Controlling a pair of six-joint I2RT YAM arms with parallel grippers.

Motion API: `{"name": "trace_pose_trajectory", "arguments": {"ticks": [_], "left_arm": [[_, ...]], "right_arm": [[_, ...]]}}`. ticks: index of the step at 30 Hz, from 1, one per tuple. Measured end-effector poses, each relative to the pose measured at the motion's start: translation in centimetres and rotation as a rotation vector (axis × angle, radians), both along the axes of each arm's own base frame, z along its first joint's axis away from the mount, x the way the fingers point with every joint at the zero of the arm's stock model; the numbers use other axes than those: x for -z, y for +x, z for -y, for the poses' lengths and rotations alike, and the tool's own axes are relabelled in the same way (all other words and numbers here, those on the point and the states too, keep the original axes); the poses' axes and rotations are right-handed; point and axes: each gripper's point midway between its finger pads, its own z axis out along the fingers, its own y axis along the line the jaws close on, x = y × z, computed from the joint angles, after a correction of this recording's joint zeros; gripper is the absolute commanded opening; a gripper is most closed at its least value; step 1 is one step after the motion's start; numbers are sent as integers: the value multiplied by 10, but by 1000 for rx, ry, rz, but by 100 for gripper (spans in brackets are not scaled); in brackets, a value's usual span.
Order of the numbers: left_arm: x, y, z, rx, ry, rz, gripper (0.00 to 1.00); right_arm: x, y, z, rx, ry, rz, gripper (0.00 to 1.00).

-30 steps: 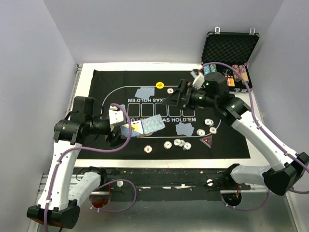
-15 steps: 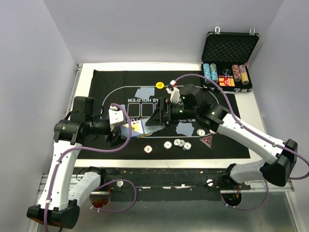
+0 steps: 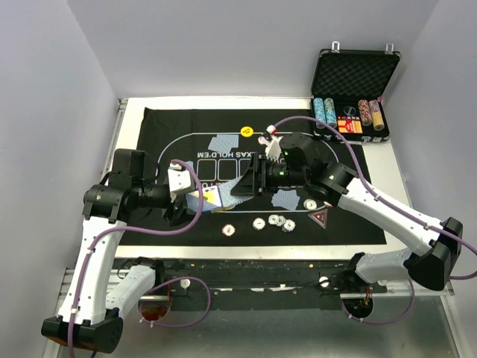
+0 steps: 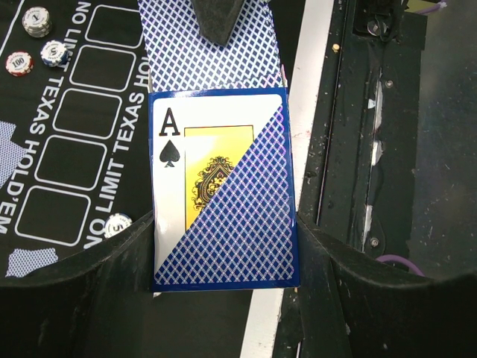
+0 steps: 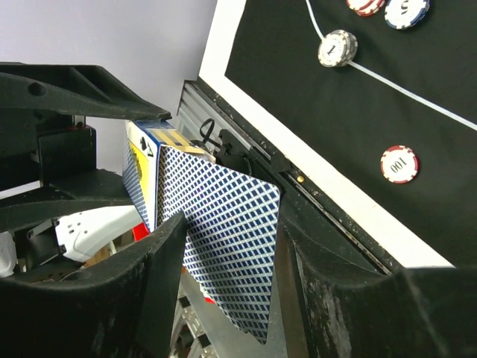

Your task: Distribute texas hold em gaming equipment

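My left gripper [image 4: 223,250] is shut on a card box [image 4: 223,216] with an ace of spades on its face, held above the mat's near left edge [image 3: 200,200]. A blue-backed card [image 4: 201,67] sticks out of the box. My right gripper [image 5: 231,231] is open, its jaws standing either side of that card [image 5: 238,291]; one of its fingers [image 4: 220,19] lies over the card. Striped chips [image 3: 258,222] and a dark red triangular marker [image 3: 319,217] lie on the mat's near side. Blue-backed cards [image 3: 284,198] and a yellow button [image 3: 247,131] lie further back.
The black felt mat [image 3: 171,123] covers the table. An open black case [image 3: 354,74] at the back right holds chip stacks [image 3: 324,110]. The table's metal front rail [image 4: 358,149] runs below the left gripper. Grey walls close in both sides.
My right arm has swung left from the mat's middle, and its open jaws have come round the card sticking out of the box. The left arm has held still.
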Motion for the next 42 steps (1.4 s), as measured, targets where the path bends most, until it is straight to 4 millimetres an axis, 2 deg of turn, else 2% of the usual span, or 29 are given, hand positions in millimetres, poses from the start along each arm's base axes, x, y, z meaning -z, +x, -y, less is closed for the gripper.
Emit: {"name": "trace_pose_trajectory", "arguments": {"ticks": [10,22,31,35,42], "left_arm": [[0,0,0,-1,0,-3,19],[-1,-1,0,-1,-1,3,19],[-2,1,0,-2,-5,6,19],[-2,1,1,-2,-6,9,19],[-3,2,1,-3,-8,16,20]], "right_arm": [[3,3,11,43,-47,17,55],[-5,10,24,85,-113,65,53],[-25,13,17,75,-81,89,50],[-24,13,11,66,-87,86,49],[-21,-1,4,33,-102,86,49]]}}
